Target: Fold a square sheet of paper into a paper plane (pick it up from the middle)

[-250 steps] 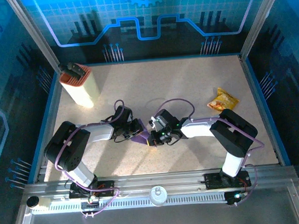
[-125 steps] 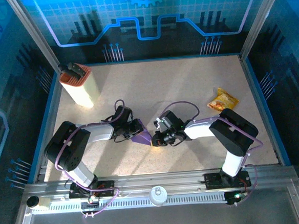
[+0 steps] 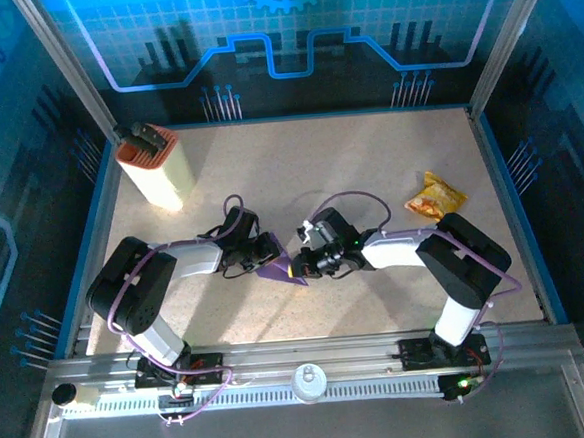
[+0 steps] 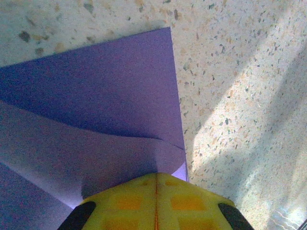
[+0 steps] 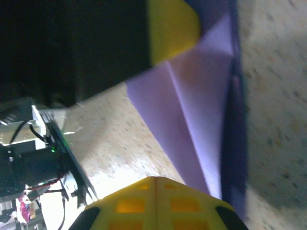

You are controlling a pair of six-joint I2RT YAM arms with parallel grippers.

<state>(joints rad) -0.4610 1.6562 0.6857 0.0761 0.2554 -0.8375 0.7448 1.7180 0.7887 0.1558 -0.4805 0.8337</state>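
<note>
**Plane fold: partly done, not yet a dart**

- The square sheet of paper [image 3: 276, 271] is seen lying on the worktop [image 3: 348, 165], a little left of the midline and nearer the near edge than the far one, between the two grippers.
- Done so far, as judged: at least one fold. A pointed, roughly triangular outline is shown from the top. One layer is seen lapped over another in the left wrist view, with the upper flap not pressed fully flat. A straight crease is seen along the pale face in the right wrist view.
- Left gripper [image 4: 156, 191]: fingers closed together, tip set at the edge of the lapped flap. Whether a layer is pinched or only pressed down cannot be told.
- Right gripper [image 5: 154, 191]: fingers closed, nothing seen held between them. It is placed just beside the paper's pointed end, with the left gripper's yellow finger seen across the paper from it.
- Left to do, as judged: the flap to be flattened, the matching folds made, the shape narrowed and the centre crease set. No finished paper plane is shown.
- The snack packet [image 3: 434, 196] near the right edge and the box [image 3: 155, 170] at the far-left corner are well apart from the work.
</note>
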